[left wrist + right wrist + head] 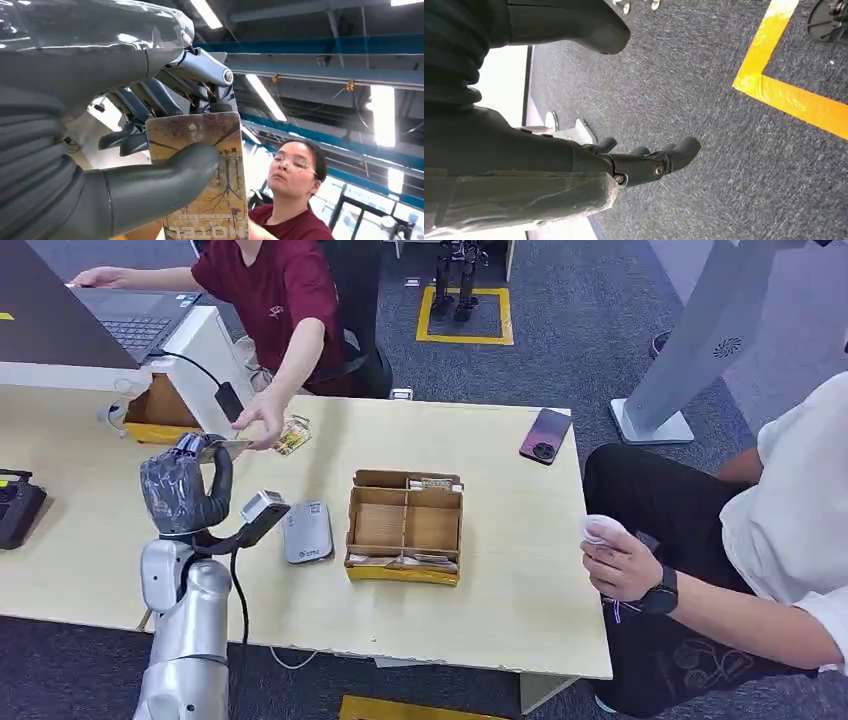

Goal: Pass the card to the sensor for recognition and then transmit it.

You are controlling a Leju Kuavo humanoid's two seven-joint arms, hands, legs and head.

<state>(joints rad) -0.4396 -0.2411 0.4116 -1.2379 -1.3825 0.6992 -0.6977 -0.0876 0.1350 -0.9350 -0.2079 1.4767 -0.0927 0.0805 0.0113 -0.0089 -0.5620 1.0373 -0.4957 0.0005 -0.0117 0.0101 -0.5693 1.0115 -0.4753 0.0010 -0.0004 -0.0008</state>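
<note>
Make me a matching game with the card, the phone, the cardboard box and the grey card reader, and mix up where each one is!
Things:
1. card
2. phone
3. cardboard box
4. grey card reader

Places:
A. flat on the table, just left of the box
B. near the table's far right corner
C. held in the robot's left hand
D. in the middle of the table

Pairs: 1-C, 2-B, 3-D, 4-A

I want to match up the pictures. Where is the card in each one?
Head view: the card sits at the top of the left hand, meeting a person's hand.
Left wrist view: card mid-picture, pinched under the thumb.
Right wrist view: not there.
Shared landmark: the left hand.
</note>
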